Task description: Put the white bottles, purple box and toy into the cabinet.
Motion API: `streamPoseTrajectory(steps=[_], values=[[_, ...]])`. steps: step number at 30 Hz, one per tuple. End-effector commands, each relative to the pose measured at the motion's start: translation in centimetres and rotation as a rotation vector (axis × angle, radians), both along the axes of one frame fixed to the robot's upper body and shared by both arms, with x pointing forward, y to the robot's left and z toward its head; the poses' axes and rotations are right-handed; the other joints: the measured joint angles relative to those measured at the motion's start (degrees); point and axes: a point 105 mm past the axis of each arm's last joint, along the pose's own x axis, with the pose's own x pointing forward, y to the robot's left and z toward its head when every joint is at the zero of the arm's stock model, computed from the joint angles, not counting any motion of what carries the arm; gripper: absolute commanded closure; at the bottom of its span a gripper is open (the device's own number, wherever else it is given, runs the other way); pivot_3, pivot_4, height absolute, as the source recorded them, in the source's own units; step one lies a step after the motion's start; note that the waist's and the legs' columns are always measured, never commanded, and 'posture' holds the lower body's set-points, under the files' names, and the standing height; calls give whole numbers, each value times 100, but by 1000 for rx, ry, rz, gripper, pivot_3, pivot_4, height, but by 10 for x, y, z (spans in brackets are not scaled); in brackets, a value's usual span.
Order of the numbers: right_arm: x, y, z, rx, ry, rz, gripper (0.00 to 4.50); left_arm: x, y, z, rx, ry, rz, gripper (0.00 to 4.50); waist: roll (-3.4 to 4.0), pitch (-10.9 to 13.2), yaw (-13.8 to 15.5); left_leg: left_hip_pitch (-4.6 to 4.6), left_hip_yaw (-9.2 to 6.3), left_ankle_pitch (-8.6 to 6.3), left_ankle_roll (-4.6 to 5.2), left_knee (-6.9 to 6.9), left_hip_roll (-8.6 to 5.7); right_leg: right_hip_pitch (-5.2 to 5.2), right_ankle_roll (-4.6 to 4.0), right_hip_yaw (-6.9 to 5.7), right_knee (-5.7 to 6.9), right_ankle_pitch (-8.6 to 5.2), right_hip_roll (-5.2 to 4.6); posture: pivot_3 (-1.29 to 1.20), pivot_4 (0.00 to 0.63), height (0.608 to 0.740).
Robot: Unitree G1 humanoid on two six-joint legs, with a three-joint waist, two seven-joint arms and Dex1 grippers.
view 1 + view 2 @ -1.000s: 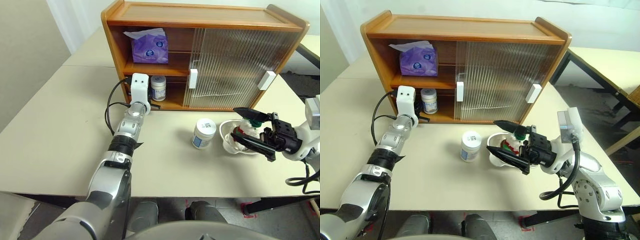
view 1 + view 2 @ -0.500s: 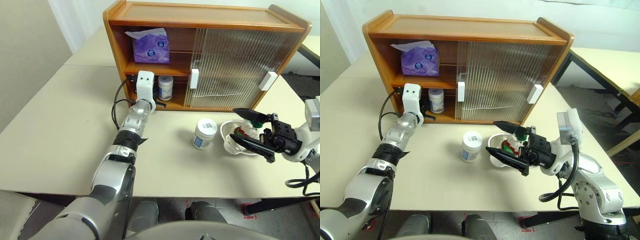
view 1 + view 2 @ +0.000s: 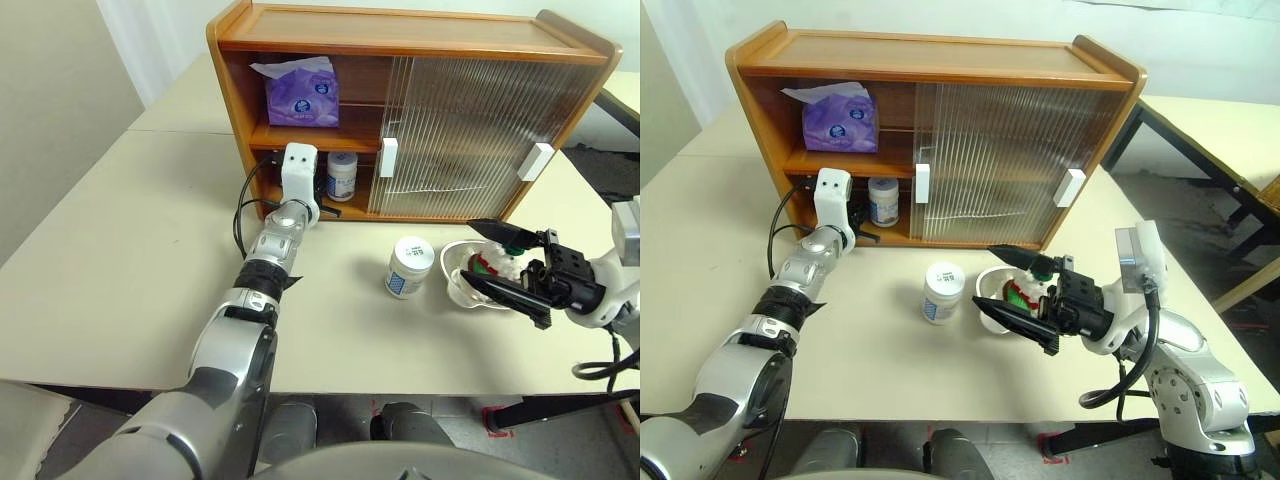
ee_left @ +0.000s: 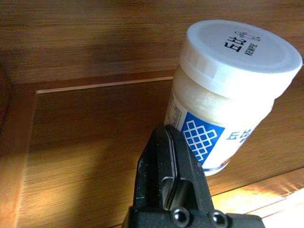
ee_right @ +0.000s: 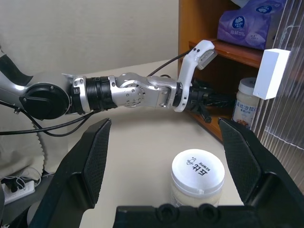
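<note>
The toy (image 3: 1021, 293) sits half hidden behind the right gripper (image 3: 1012, 285), whose fingers are spread wide. The left gripper (image 4: 167, 164), fingers pressed together, touches a white bottle (image 4: 228, 90) inside the cabinet (image 3: 300, 30).

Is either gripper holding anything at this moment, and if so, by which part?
Nothing is held. The left gripper is shut on nothing beside the white bottle in the cabinet. The right gripper is open above the table.

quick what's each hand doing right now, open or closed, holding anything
Left hand: closed, holding nothing, beside the white bottle in the cabinet.
Right hand: open, empty.
</note>
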Motion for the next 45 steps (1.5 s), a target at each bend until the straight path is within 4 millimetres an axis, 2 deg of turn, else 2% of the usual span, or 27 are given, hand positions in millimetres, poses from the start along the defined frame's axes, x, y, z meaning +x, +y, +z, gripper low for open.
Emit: streamPoseTrajectory(steps=[1, 25, 30, 34, 39, 44, 45], values=[[-2, -2, 5, -3, -22, -10, 0, 1, -12, 1, 12, 1, -48, 4463, 0, 0, -4, 0, 0, 0, 0, 0, 0, 0, 1, 0, 0, 0, 0, 12, 6, 740], [-3, -3, 6, -7, -18, -17, 0, -1, -30, -2, -17, 31, -133, 4463, 1, 0, -23, 0, 2, 3, 14, 5, -1, 10, 13, 0, -4, 7, -1, 18, 6, 740], [-3, -2, 6, -6, -19, -17, 0, -5, -20, -4, -17, 33, -146, 4463, 1, 0, -50, 0, 2, 3, 14, 3, -2, 10, 13, 0, -4, 7, -1, 23, 8, 740], [-1, 0, 5, -4, -16, -12, 0, -17, 3, -13, -45, 70, -139, 4463, 2, -1, -119, -1, 4, 3, 13, -6, -2, 7, 9, 0, -8, 4, -1, 36, 10, 740], [2, 3, 4, 4, -14, 0, 0, -34, 23, -9, -65, 77, -155, 4463, 2, -2, -141, -5, 8, 5, 10, -13, -1, -2, 7, 1, -9, -5, 0, 55, 11, 740], [3, 2, 4, 6, -13, 7, 0, -57, 28, 9, -125, 34, -332, 4463, 1, -2, -84, -6, 8, 3, 12, -12, -2, -3, -1, 2, -10, -7, 0, 67, 13, 740], [4, 2, 4, 5, -11, 8, 0, -64, 27, 9, -132, 35, -398, 4290, 2, -2, -68, -4, 5, 2, 11, -12, -1, -2, -8, 2, -10, -6, -1, 67, 13, 740]])
